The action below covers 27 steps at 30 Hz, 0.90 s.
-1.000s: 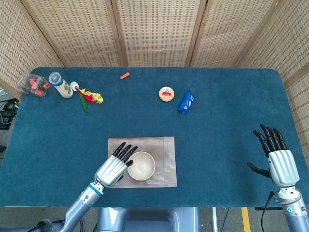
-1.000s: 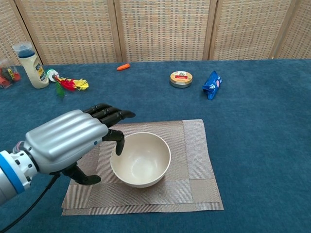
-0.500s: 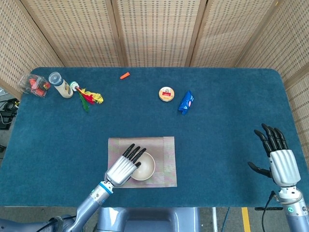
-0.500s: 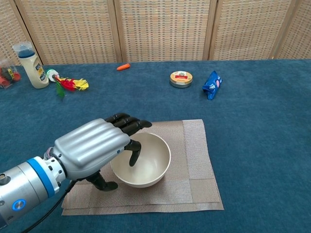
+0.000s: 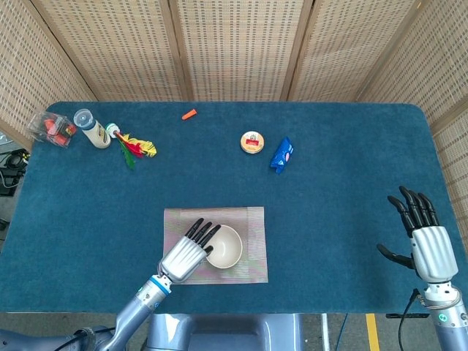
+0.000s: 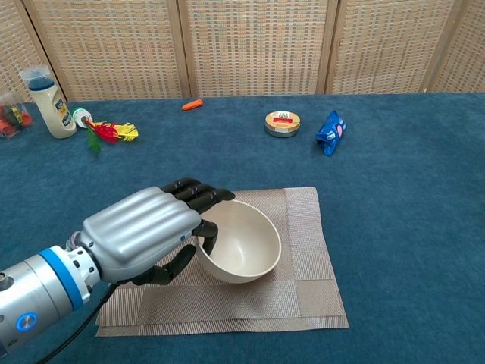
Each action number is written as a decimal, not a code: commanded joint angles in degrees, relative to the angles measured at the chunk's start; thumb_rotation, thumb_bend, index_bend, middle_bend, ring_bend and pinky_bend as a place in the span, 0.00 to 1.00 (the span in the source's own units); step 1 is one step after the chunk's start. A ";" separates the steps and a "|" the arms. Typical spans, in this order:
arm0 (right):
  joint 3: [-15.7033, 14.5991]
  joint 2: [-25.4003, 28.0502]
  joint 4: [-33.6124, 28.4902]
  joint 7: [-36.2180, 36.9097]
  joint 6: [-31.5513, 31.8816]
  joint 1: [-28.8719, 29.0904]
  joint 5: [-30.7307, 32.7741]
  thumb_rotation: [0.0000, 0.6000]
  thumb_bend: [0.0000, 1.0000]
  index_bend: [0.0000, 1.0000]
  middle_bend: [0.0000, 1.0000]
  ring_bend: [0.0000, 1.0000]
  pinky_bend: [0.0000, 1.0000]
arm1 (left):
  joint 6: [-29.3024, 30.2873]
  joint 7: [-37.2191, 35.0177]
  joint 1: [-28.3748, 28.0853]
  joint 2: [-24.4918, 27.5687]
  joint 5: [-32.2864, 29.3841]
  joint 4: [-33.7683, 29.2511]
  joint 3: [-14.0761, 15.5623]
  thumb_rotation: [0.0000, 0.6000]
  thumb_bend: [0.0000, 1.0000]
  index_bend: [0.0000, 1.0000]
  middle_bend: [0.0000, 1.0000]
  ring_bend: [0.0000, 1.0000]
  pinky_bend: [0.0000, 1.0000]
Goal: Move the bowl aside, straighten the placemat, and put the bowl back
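Observation:
A cream bowl sits tipped on the striped placemat, which lies slightly askew near the table's front edge. My left hand grips the bowl's left rim, fingers inside and thumb outside underneath. The bowl's left side looks raised off the mat. My right hand hovers over the table's right front corner, fingers spread and holding nothing; only the head view shows it.
Further back are a round tin and a blue packet. An orange bit, a feather toy, a bottle and a bag of red items lie at the back left.
My left hand moved from beside the bowl onto its rim and closed on it. The bowl has tipped and shifted a little to the right. The right hand barely moved.

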 commanded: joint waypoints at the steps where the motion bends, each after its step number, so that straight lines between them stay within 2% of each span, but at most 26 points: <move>1: -0.01 -0.02 0.03 0.05 -0.02 0.02 -0.03 1.00 0.13 0.15 0.00 0.00 0.00 | 0.16 -0.14 -0.07 0.27 -0.26 0.01 0.07 1.00 0.73 0.54 0.00 0.00 0.00; 15: 0.12 -0.02 0.10 0.23 0.02 -0.03 0.13 1.00 0.13 0.15 0.00 0.00 0.00 | 2.53 -1.45 -0.11 2.76 -0.02 -0.92 0.08 1.00 0.73 0.67 0.00 0.00 0.00; 27: 0.15 0.02 -0.02 -0.12 0.37 -0.16 -0.08 1.00 0.13 0.15 0.00 0.00 0.00 | 7.82 -6.05 0.49 9.43 0.71 -3.16 -2.71 1.00 0.73 0.71 0.00 0.00 0.00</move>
